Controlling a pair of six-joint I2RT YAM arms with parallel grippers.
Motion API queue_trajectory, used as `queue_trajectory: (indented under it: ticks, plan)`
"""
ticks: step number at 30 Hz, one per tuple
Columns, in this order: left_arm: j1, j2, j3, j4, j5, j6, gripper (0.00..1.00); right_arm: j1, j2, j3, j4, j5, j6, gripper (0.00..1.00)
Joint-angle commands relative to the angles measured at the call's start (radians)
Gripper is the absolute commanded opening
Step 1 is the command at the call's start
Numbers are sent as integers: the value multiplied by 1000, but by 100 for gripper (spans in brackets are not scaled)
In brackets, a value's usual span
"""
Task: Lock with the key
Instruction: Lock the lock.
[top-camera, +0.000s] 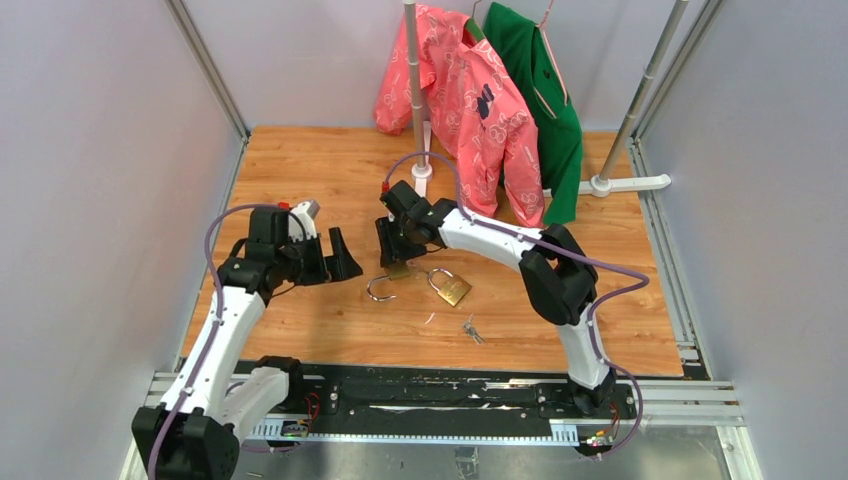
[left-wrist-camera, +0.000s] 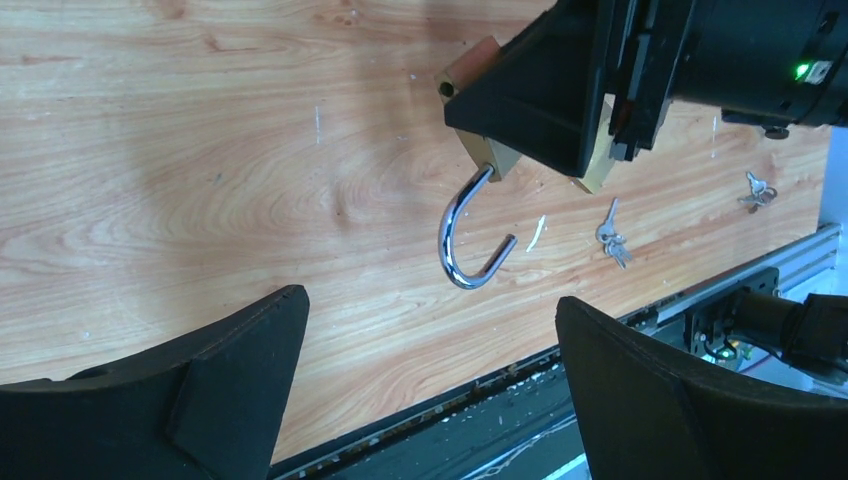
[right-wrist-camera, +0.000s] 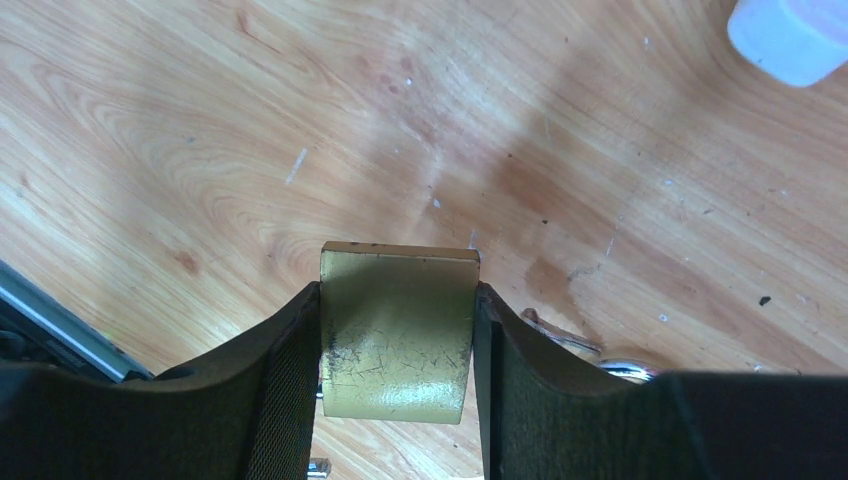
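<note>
The keys (top-camera: 470, 328) are noted loose on the table (top-camera: 300, 330), nearest the arm bases and well apart from both grippers. Beyond them, the padlock (right-wrist-camera: 398, 335) is found clenched by its brass body in the right gripper (top-camera: 393, 243), with its shackle (left-wrist-camera: 446, 235) swung open. The left gripper (left-wrist-camera: 430, 305) hangs released alongside. It is advised that the body be held steady and the keyway left exposed while the keys are fetched.
</note>
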Motion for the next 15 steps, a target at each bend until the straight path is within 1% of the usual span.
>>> queue_trajectory:
  ticks: [1,3,4,5,7,10,15]
  plan:
    - [-21,22,-15,7,-11,-31,99,-10,-65,76,42,-62,57,0]
    - [-26,52,-27,20,40,-47,100,-14,-68,84,49,-66,68,0]
    - [-35,65,-32,22,44,-54,100,-15,-69,85,54,-66,68,0]
    - [-44,73,-36,25,15,-59,100,-16,-71,88,54,-63,66,0]
    - [-47,76,-58,59,11,-70,99,-15,-75,89,54,-64,66,0]
    - [-52,90,-83,138,44,-110,92,-15,-89,78,63,-67,78,0]
    - [-59,153,-78,163,94,-110,79,-17,-100,80,68,-65,79,0]
